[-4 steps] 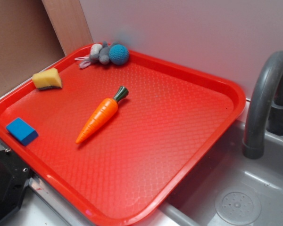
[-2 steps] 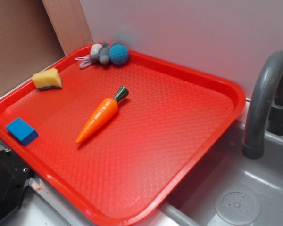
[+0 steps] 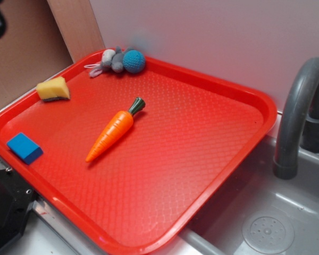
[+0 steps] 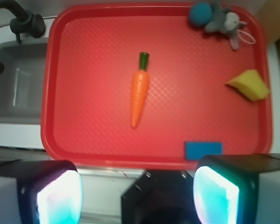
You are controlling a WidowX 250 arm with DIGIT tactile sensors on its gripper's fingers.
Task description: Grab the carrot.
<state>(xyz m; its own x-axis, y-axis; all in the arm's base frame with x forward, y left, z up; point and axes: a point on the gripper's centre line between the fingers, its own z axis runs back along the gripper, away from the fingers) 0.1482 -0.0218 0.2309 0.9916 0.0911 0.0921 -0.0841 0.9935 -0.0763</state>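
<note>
The orange carrot (image 3: 113, 132) with its dark green stub lies near the middle of the red tray (image 3: 212, 175), tip pointing to the front left. The wrist view looks down on the carrot (image 4: 139, 93) from high above. My gripper (image 4: 137, 196) hangs open over the tray's near edge, well short of the carrot, with nothing between its fingers (image 4: 60, 196). In the exterior view only a dark bit of the arm shows at the top left corner.
On the tray lie a yellow sponge wedge (image 3: 53, 88), a blue block (image 3: 24, 147) and a small stuffed toy with a teal ball (image 3: 119, 60). A grey sink (image 3: 266, 223) with a faucet (image 3: 300, 111) sits to the right. A black base (image 3: 5, 212) stands front left.
A dark part of the arm has come into the exterior view at the top left corner. The carrot and the other things have not moved.
</note>
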